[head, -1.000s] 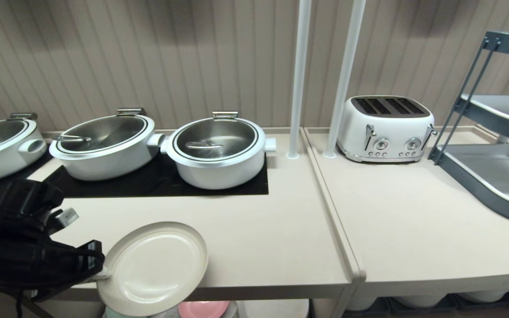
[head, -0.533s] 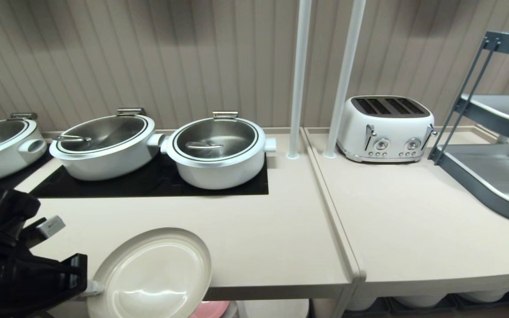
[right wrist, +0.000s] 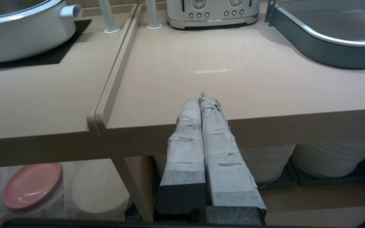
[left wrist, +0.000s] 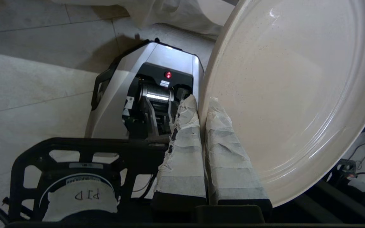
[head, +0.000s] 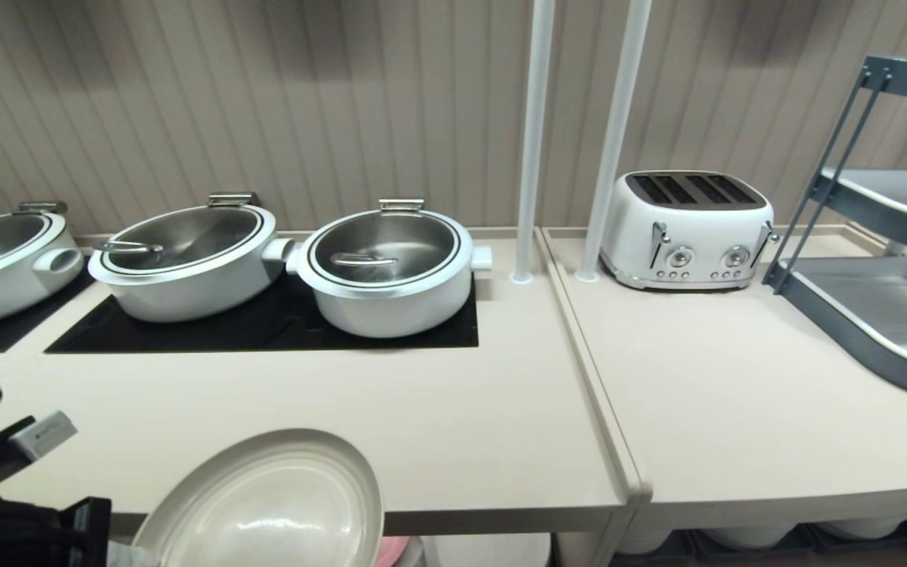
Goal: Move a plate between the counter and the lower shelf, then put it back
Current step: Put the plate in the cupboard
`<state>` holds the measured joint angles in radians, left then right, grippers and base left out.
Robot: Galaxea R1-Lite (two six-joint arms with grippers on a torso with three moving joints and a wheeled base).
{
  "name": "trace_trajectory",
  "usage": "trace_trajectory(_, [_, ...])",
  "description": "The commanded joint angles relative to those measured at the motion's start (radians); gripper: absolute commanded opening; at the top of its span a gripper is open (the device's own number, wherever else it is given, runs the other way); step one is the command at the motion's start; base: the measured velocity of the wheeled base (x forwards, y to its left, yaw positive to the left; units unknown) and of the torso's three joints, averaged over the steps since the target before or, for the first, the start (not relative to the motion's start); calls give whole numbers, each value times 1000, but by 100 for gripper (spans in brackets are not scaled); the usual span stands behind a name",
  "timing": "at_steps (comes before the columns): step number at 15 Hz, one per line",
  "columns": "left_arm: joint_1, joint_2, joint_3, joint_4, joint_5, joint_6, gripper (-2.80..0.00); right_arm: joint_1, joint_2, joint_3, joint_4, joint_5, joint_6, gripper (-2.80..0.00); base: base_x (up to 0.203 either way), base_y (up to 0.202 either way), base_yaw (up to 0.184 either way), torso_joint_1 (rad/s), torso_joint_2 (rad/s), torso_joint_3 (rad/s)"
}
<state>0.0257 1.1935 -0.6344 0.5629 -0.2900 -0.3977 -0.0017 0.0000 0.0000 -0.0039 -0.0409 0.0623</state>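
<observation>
The cream-beige plate (head: 264,508) hangs tilted in front of the counter's (head: 453,425) near edge, at the lower left of the head view. My left gripper (left wrist: 201,100) is shut on the plate's (left wrist: 290,95) rim, one taped finger on each face. Only the black left arm (head: 20,528) and a bit of white finger show in the head view. The lower shelf (right wrist: 90,186), with its white cloth, lies under the counter. My right gripper (right wrist: 203,96) is shut on nothing, parked before the other worktop's front edge.
Three white pots (head: 386,268) sit on the black cooktop panel (head: 264,327). Two white poles (head: 532,142), a toaster (head: 690,228) and a grey tiered tray stand (head: 879,307) stand further right. A pink plate (right wrist: 32,186) lies on the cloth; white plate stacks (right wrist: 328,158) fill the neighbouring bay.
My left arm has risen a little and moved nearer the head camera, carrying the plate along in front of the counter's edge. The plate tilts more steeply now. The right arm is still.
</observation>
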Motion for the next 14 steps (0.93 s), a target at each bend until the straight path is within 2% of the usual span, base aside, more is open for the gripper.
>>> trace_trajectory(1, [-5, -65, 21, 11, -1, -2, -280, 0, 0, 0, -1, 0, 1, -280, 0, 0, 0, 0, 0, 0])
trace_trajectory(5, [-38, -170, 108, 17, -3, -3, -280, 0, 0, 0, -1, 0, 1, -280, 0, 0, 0, 0, 0, 0])
trace_trajectory(9, [-89, -176, 106, 11, -1, -1, -280, 0, 0, 0, -1, 0, 1, -280, 0, 0, 0, 0, 0, 0])
trace_trajectory(14, [-95, -175, 110, 11, 11, -3, -280, 0, 0, 0, -1, 0, 1, -280, 0, 0, 0, 0, 0, 0])
